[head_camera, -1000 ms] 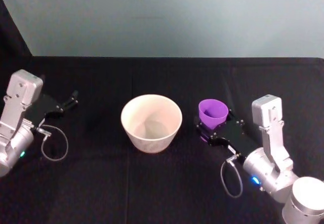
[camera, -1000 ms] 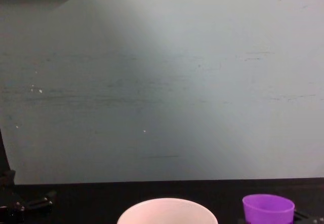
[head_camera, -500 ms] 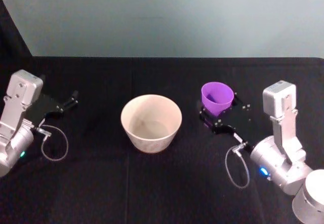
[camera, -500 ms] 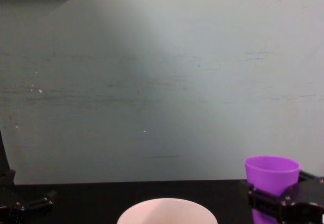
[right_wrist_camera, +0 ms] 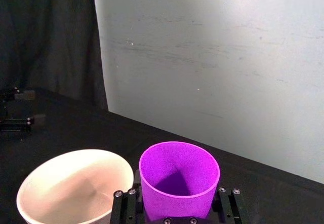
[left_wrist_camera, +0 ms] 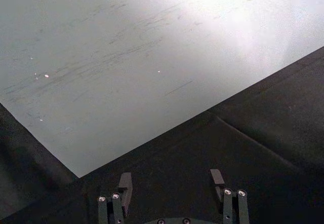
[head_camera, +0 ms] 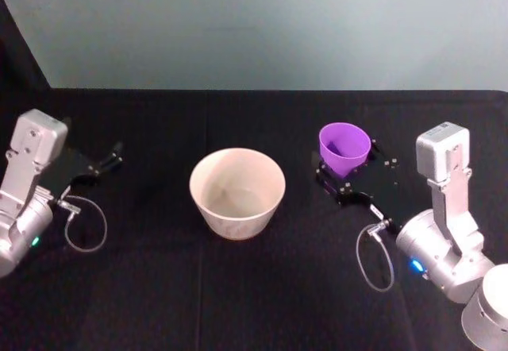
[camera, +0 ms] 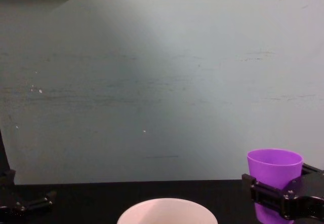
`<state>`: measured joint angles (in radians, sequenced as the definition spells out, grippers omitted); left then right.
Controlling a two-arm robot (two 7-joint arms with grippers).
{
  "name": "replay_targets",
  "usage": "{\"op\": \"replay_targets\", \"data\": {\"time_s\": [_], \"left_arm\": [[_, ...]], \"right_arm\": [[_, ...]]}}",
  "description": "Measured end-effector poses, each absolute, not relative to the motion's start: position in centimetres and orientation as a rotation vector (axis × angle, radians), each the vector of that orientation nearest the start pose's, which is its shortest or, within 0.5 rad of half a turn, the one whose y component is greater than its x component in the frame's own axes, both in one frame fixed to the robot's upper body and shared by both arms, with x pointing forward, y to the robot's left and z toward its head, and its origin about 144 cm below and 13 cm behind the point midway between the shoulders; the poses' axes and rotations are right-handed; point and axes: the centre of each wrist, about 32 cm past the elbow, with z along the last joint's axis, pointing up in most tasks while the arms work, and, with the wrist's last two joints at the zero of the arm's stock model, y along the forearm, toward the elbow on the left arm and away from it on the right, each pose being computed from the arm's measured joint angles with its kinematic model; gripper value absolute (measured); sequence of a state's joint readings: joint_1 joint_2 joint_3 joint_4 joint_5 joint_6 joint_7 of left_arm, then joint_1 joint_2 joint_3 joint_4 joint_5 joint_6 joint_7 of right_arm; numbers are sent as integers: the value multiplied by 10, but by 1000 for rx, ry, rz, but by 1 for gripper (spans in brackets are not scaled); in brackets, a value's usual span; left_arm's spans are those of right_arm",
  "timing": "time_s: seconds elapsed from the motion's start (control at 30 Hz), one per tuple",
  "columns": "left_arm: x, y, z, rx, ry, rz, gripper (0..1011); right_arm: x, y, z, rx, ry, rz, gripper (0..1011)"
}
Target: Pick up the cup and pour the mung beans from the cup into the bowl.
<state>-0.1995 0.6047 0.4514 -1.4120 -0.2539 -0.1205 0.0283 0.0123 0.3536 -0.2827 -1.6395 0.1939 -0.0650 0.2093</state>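
The purple cup (head_camera: 344, 148) is held upright above the table, right of the bowl (head_camera: 237, 191), with my right gripper (head_camera: 349, 172) shut on its lower body. In the right wrist view the cup (right_wrist_camera: 178, 179) sits between the black fingers, and the bowl (right_wrist_camera: 76, 186) lies just beyond and to one side, its inside looking bare. In the chest view the cup (camera: 274, 176) is raised at the right, above the bowl's rim (camera: 167, 210). The inside of the cup is purple shadow; I see no beans. My left gripper (head_camera: 107, 160) rests open at the far left.
A black cloth covers the table (head_camera: 254, 287), with a pale grey-green wall (camera: 162, 82) right behind it. Loose cable loops hang by each wrist (head_camera: 83, 228). Open cloth lies in front of the bowl and between the bowl and the left arm.
My right gripper has lifted the cup off the table and carried it slightly right and back. The bowl and the left arm have stayed put.
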Motion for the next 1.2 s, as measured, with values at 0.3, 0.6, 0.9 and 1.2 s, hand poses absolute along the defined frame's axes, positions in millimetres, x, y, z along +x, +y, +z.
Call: {"op": "replay_targets", "data": {"time_s": [0.3,0.6,0.9,1.2], "left_arm": [[489,310,1140,305,-285,1248,1000],[489,310,1140,304,-285,1248,1000],[489,310,1140,305,-285,1248,1000],[489,310,1140,304,-285,1248,1000]], "right_arm": [[450,-237,1154,-70,-145,-1063,731],[450,-237,1154,-70,-145,-1063,731],[450,-237,1154,-70,-144,-1063,731],[450,-237,1154,-70,-143,-1063,731]]}}
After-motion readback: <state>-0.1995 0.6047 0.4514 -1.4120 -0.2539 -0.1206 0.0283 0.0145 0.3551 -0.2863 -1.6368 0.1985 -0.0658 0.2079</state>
